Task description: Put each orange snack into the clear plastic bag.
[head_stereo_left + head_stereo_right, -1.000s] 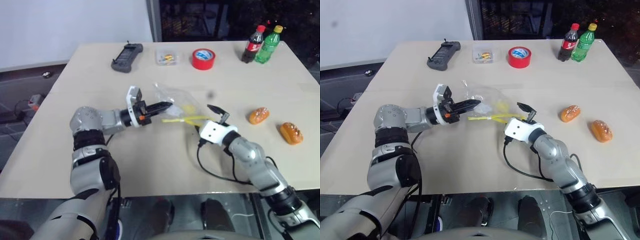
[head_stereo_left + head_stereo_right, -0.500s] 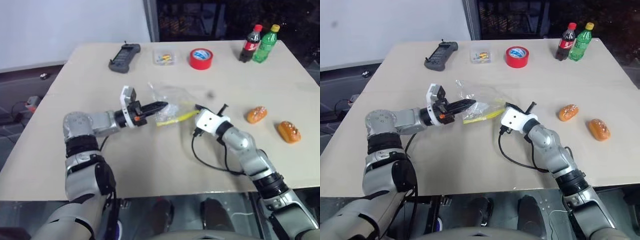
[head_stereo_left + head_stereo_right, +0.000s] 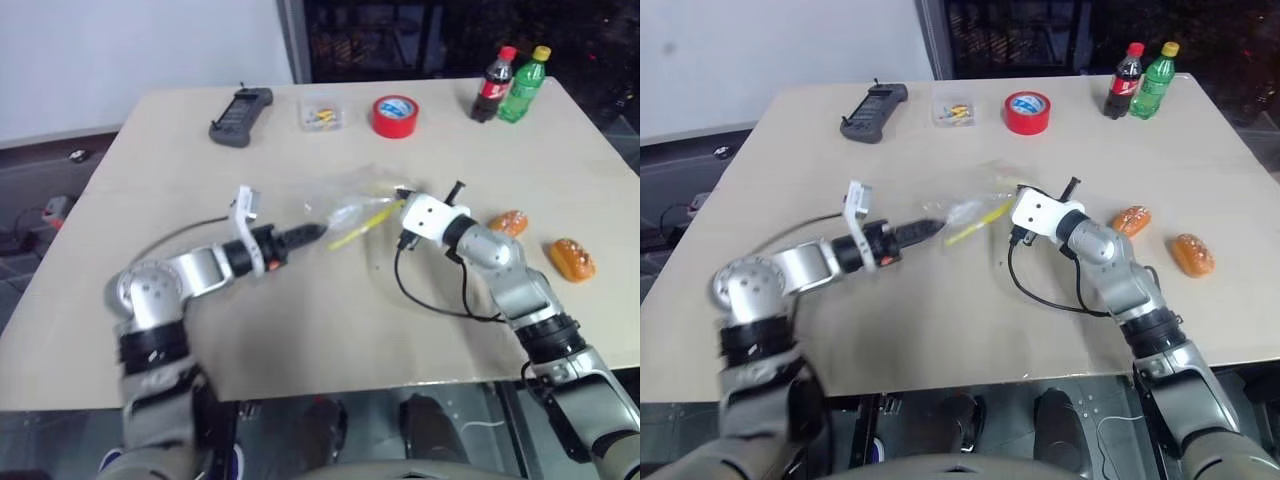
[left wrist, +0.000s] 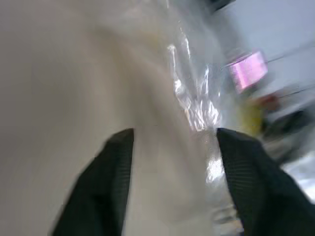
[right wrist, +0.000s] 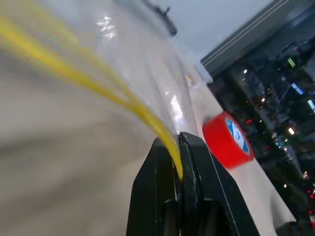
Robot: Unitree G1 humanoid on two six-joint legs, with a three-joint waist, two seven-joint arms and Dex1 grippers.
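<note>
The clear plastic bag (image 3: pixel 362 205) is near the middle of the tabletop (image 3: pixel 300 320), stretched between the two arms and partly lifted. Its yellow seal strip (image 3: pixel 352 230) runs at a slant from the right tool toward the left tool.

The right tool (image 5: pixel 180 147) is clenched on the yellow seal strip of the bag; in the right wrist view the two black fingers are pressed together with the yellow strip coming out between them. The right arm reaches in from the right side, with a black cable (image 3: pixel 430 300) lying in a loop on the tabletop below it.

The left tool (image 4: pixel 170 142) is released: in the left wrist view its two fingers stand apart, and the crinkly bag lies just in front of them, near one finger. I cannot tell if a finger touches the plastic.

The two orange snacks are on the right part of the tabletop, outside the bag. The first orange snack (image 3: pixel 512 222) is just beside the right forearm. The second orange snack (image 3: pixel 572 258) is further to the right, near the edge.

At the far side of the tabletop stand a black controller (image 3: pixel 238 103), a small clear box (image 3: pixel 320 112), a red tape roll (image 3: pixel 395 116) and two bottles: a dark bottle (image 3: pixel 491 86) and a green bottle (image 3: pixel 524 72), side by side.
</note>
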